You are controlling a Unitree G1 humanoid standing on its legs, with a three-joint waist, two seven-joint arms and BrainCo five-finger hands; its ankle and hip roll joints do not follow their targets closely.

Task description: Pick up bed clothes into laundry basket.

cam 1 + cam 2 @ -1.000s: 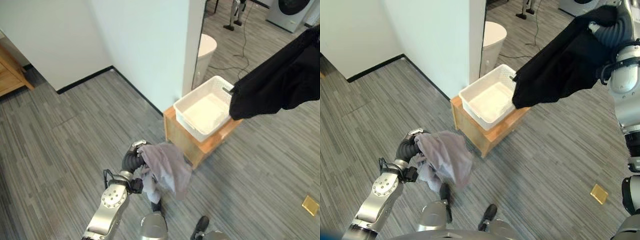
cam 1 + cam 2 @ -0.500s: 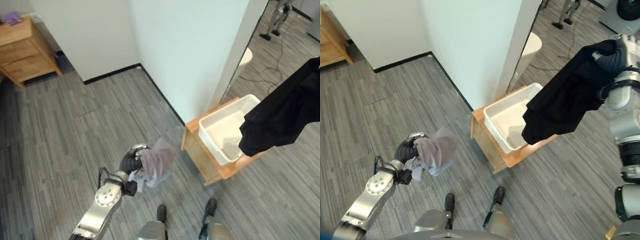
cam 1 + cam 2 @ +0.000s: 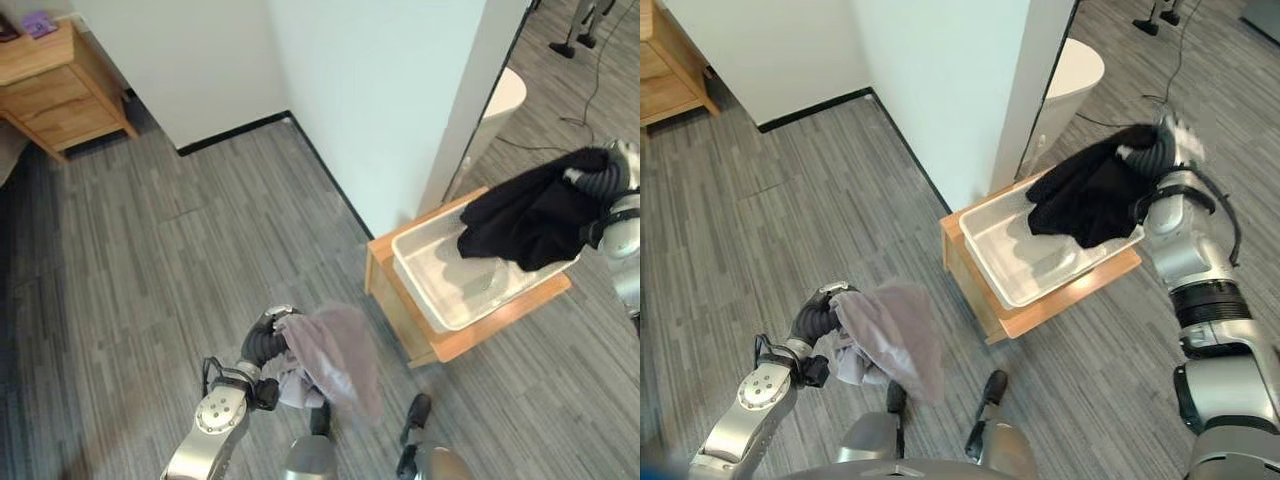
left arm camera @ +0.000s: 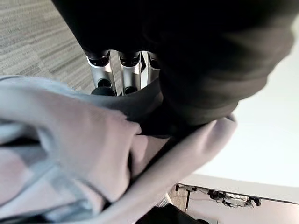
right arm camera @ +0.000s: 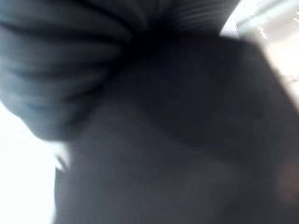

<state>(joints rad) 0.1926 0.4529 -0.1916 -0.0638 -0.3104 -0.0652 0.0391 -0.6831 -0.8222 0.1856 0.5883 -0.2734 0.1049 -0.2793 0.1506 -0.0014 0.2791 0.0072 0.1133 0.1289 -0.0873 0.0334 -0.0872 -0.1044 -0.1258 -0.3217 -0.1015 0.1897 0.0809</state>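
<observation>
While the left hand [image 3: 262, 335] stays low at the robot's left, fingers wrapped in a grey garment [image 3: 335, 355] hanging above the floor, the step in hand lies to the right. There the right hand [image 3: 1155, 160] lowers a black garment [image 3: 1090, 195] into the white laundry basket [image 3: 1015, 265] on its wooden desk [image 3: 1060, 300]. I cannot tell that hand's grip, its fingers being buried in cloth. Best release only once the cloth is all inside the rim.

Grey striped floor [image 3: 180, 250] met white walls [image 3: 380, 90]; a wooden dresser [image 3: 55, 85] stood far left, a low wooden stand [image 3: 420, 325] right.
</observation>
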